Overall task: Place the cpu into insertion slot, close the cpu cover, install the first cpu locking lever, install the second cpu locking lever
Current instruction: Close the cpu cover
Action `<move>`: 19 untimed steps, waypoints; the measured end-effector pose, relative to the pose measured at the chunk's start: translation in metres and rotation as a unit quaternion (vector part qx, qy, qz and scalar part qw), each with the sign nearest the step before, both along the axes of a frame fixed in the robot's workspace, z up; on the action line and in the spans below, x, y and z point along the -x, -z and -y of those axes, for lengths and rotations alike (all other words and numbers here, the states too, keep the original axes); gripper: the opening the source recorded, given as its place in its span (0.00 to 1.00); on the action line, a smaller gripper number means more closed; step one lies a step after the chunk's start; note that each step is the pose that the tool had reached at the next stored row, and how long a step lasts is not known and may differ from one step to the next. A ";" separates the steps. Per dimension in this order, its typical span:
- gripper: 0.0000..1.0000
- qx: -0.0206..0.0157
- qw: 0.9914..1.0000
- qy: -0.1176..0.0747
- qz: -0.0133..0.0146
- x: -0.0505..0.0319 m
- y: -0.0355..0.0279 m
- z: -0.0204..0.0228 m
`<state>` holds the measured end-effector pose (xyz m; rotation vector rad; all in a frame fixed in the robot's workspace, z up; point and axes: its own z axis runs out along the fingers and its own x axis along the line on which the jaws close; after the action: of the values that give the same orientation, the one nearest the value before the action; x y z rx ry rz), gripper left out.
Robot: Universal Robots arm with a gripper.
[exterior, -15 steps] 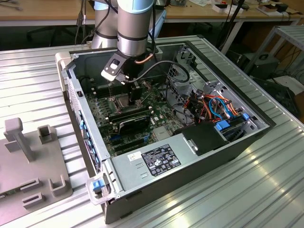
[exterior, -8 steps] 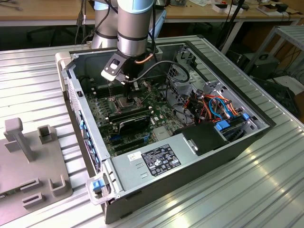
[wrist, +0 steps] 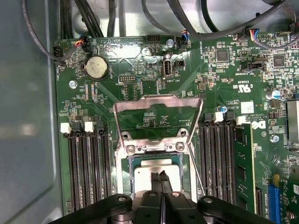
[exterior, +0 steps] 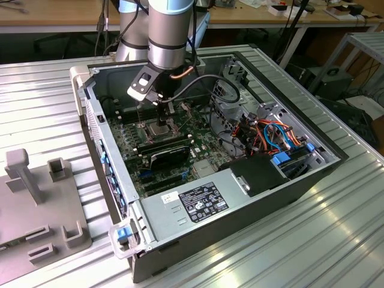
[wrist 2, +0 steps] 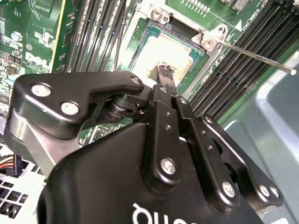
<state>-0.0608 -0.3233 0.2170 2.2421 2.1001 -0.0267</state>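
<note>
Because the tool [wrist: 162,179] sits nearest the first wrist view's lens, we begin there: its two fingers are pressed together with no gap between them, and we see nothing clamped in them. Their tips are on or just above the cpu [wrist: 145,175]; we cannot tell which. The cpu lies flat inside the slot [wrist: 121,177], silver top up, so the first step looks done to us.

Just beyond, the cover [wrist: 156,100] stands raised on its hinge at the slot's far edge, the board [wrist: 224,79] showing through its window. One lever [wrist 2: 257,56] is unlatched and juts out as a thin rod over the memory slots [wrist: 86,172] that flank the slot. Farther out, the exterior view shows the open case [exterior: 240,222] lying on the ribbed surface [exterior: 312,252].

We judge three risks:
- If the cpu is not squarely seated, any downward push from the closed tips could skew it and bend the pins beneath.
- The free lever runs close to the tool's linkage, so a sideways move could snag it.
- The cover, unsupported, could drop onto the fingers if the case is jolted.
</note>
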 end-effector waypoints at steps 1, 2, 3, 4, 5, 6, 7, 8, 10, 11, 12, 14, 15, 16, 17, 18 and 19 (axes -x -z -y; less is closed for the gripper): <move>0.11 0.000 1.000 0.000 0.000 0.0004 -0.0001 0.0000; 0.11 0.000 1.000 0.000 0.000 0.0006 -0.0001 0.0001; 0.11 0.000 1.000 0.000 0.000 0.0006 0.0000 0.0000; 0.11 0.000 1.000 0.000 0.000 0.0006 0.0000 0.0000; 0.11 0.000 1.000 0.000 0.000 0.0006 0.0000 0.0000; 0.11 0.000 1.000 0.000 0.000 0.0006 0.0000 0.0000; 0.11 0.000 1.000 0.000 0.000 0.0006 0.0000 0.0000; 0.11 0.000 1.000 0.000 0.000 0.0006 0.0000 0.0000; 0.11 0.000 1.000 0.000 0.000 0.0006 -0.0006 0.0000; 0.11 0.000 1.000 0.000 0.000 0.0006 -0.0010 0.0001; 0.11 0.000 1.000 0.000 0.000 0.0006 -0.0016 0.0000; 0.11 0.000 1.000 0.000 0.000 0.0006 -0.0035 0.0000; 0.11 0.000 1.000 0.000 0.000 0.0005 -0.0038 0.0000; 0.11 0.000 1.000 0.000 0.000 0.0006 -0.0042 0.0000; 0.11 0.000 1.000 0.000 0.000 0.0006 -0.0049 0.0000; 0.11 0.000 1.000 0.000 0.000 0.0006 -0.0056 0.0000; 0.11 0.000 1.000 0.000 0.000 0.0006 -0.0065 0.0000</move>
<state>-0.0614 -0.3233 0.2236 2.2423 2.0998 -0.0271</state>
